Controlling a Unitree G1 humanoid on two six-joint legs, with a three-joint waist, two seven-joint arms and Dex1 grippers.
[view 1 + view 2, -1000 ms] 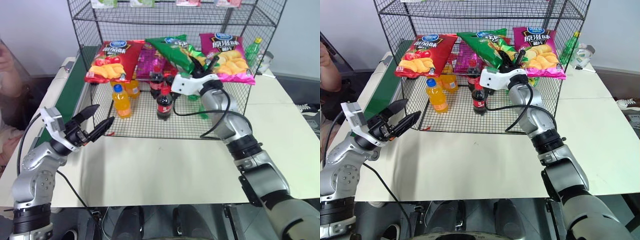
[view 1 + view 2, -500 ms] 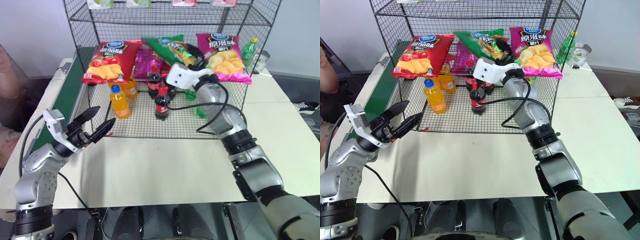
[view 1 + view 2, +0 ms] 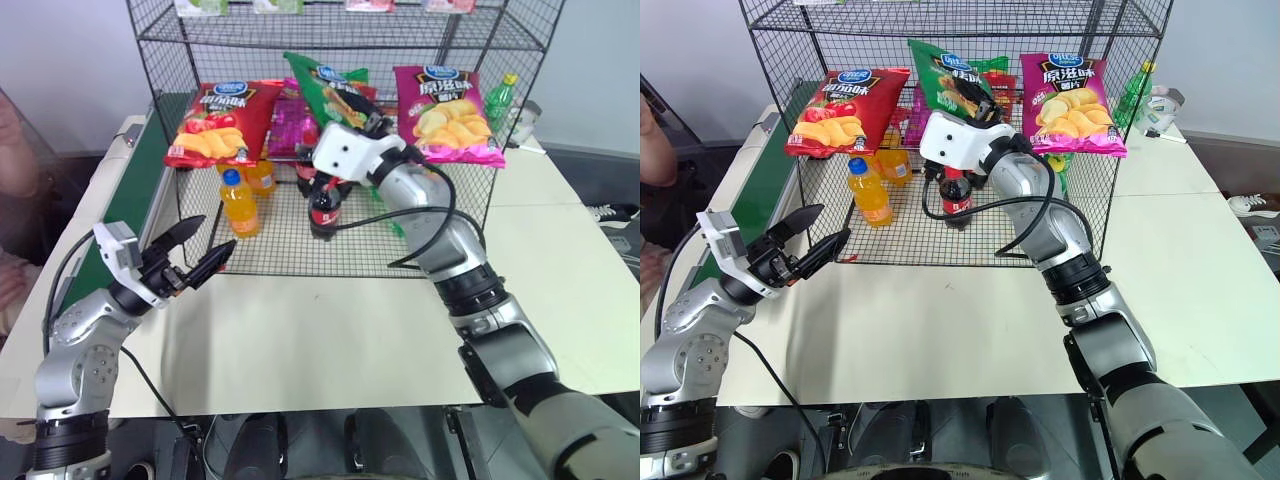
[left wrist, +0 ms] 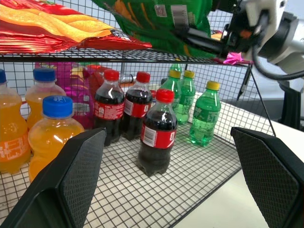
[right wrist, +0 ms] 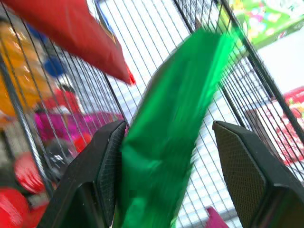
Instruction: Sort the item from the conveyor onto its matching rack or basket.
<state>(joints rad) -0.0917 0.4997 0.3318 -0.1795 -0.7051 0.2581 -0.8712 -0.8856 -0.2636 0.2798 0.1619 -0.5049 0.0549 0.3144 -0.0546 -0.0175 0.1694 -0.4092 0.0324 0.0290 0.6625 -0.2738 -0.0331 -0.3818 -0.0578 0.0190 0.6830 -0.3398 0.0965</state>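
While the green crisp bag (image 3: 958, 82) sits on the rack (image 3: 830, 35) shelf | right end effector (image 5: 166, 156) apart around bag | left end effector (image 3: 195, 246) apart, empty | next: withdraw clear of rack.

Rack (image 3: 190, 100) at the table's (image 3: 330, 340) far side; conveyor (image 3: 140, 190) along its left. On the middle shelf, left to right: red bag (image 3: 222, 120), green bag (image 3: 325, 85), magenta bag (image 3: 450, 110). On the lower shelf: orange bottles (image 3: 242, 203) left, cola bottles (image 3: 325, 208) middle, green bottles (image 4: 205, 114) right. Right gripper (image 5: 166, 156) at the green bag; left gripper (image 3: 200, 255) near, left of the rack's front.
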